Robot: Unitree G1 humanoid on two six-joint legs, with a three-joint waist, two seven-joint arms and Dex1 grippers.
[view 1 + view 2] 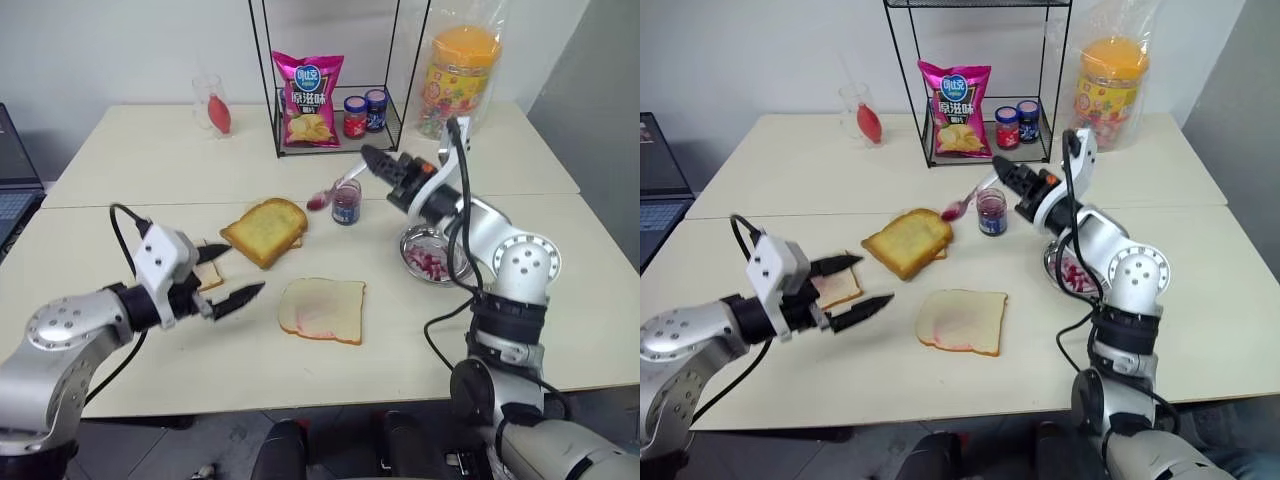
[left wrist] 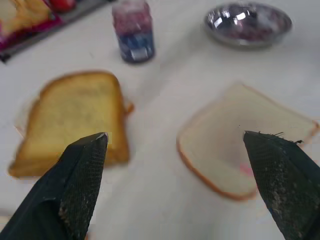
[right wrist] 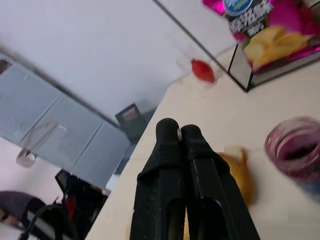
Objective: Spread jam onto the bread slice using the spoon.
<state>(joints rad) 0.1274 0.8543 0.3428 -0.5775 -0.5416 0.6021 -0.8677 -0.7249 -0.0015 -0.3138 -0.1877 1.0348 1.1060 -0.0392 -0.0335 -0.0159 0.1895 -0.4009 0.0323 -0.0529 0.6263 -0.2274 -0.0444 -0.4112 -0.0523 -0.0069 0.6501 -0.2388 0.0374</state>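
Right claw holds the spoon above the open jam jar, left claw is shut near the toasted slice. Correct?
One error: the left claw is open, fingers spread wide, as the left wrist view shows. The rest stands: the right claw is shut on the spoon, held above the open jam jar, and the left claw is near the toasted slice.

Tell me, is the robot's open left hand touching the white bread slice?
Apart. The left eye view shows the left gripper open, bare table between its fingers and the bread slice.

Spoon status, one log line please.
right gripper: shut on spoon, over jam jar | left gripper: open, empty | bread slice: faint smear
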